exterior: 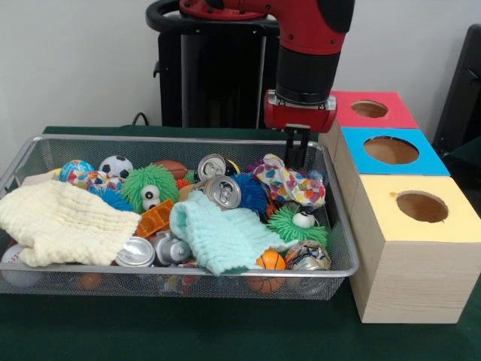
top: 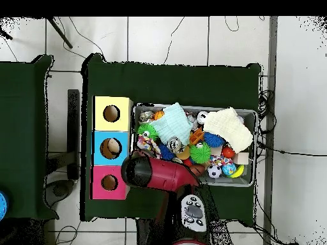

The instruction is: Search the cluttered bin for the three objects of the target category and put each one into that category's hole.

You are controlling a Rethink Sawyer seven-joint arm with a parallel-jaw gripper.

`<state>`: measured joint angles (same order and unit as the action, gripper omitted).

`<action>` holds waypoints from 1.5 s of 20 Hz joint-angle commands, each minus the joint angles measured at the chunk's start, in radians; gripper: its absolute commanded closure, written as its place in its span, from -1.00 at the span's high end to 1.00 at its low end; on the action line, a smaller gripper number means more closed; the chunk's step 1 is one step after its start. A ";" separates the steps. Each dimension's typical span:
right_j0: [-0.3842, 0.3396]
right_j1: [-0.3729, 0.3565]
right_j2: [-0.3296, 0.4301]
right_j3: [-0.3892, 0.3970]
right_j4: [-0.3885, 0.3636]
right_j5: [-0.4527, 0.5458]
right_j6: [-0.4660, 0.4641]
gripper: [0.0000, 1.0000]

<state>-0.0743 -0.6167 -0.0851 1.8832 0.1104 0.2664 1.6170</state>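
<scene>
We see the gripper hanging over the far right corner of the bin, beside the red box; its dark fingers sit so close together against the clutter that we cannot tell whether the jaws are apart or together. In the overhead view the red arm covers the gripper completely. Left of the jaws and a little nearer the camera, one can stands upright, and another can lies tilted on the pale blue cloth. A third can lies far to the left at the near wall, partly tucked under the cream cloth. A crushed, half-buried can lies below the jaws, by the green fuzzy toy.
</scene>
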 commanded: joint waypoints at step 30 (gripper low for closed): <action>-0.019 0.047 0.037 -0.002 0.001 -0.028 0.166 -1.00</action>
<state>-0.0473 -0.6146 -0.0851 1.8803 0.1104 0.2662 1.6170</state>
